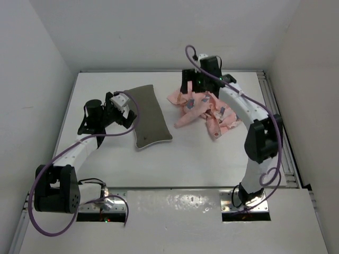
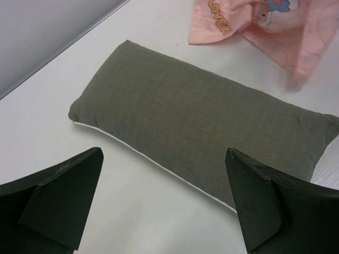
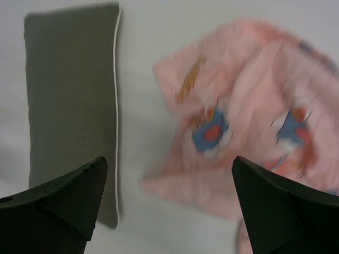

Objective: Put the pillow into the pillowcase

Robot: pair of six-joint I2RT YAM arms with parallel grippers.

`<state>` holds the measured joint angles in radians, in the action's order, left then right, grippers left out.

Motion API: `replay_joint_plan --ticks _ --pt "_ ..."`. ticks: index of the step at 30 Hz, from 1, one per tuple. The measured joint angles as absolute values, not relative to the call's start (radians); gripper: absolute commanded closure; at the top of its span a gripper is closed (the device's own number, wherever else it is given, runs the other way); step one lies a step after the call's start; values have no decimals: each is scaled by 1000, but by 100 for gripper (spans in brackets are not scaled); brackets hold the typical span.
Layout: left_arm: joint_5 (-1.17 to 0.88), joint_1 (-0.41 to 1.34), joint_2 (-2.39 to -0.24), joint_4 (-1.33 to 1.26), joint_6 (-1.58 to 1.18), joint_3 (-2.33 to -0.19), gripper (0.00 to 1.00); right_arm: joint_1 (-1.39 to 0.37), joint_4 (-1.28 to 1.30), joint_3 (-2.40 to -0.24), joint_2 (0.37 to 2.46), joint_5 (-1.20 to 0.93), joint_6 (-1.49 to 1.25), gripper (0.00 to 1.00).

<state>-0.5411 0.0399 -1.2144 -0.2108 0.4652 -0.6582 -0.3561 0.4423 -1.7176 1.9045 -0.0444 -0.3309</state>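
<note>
Pillow and pillowcase lie apart on the bench.
The pillow lies flat left of centre, just ahead of the left claw. The crumpled pillowcase sits right of it, beneath the right claw. Both claws are spread wide.

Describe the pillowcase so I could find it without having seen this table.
On the white table, look to the far right half. The pillowcase lies there as a crumpled heap, right of the flat olive-grey pillow. It is the only pink thing, thin and printed with small blue-and-red cartoon figures.
</note>
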Motion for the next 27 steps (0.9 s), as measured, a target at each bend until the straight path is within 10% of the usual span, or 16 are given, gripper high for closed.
replay_joint_plan --ticks 1,3,4,6,7,8,12,14,22,27 --pt "-540 40 -1215 -213 466 -654 1 -358 432 -1634 1861 -46 -342 17" --pt "-536 41 -1215 -215 468 -645 1 -324 371 -1422 1736 -84 -377 96" --pt "-535 41 -1214 -216 470 -641 1 -289 352 -1343 1682 -102 -401 100" --pt "-533 46 -1215 -216 471 -635 0 -196 327 -1246 1604 -117 -448 95" --pt "-532 49 -1215 -217 473 -633 0 -150 324 -1228 1585 -104 -451 75" --pt "-530 52 -1215 -219 474 -632 0 -114 319 -1223 1578 -77 -453 33" --pt "-525 63 -1215 -229 477 -628 0 -117 320 -1218 1603 -7 -422 19" --pt "-522 65 -1215 -231 479 -626 0 -134 325 -1212 1641 -3 -415 22" --pt "-509 65 -1215 -237 490 -622 0 -189 427 -1191 1824 -9 -395 100" --pt "-506 65 -1215 -237 492 -621 0 -274 497 -1224 1847 -98 -352 100"
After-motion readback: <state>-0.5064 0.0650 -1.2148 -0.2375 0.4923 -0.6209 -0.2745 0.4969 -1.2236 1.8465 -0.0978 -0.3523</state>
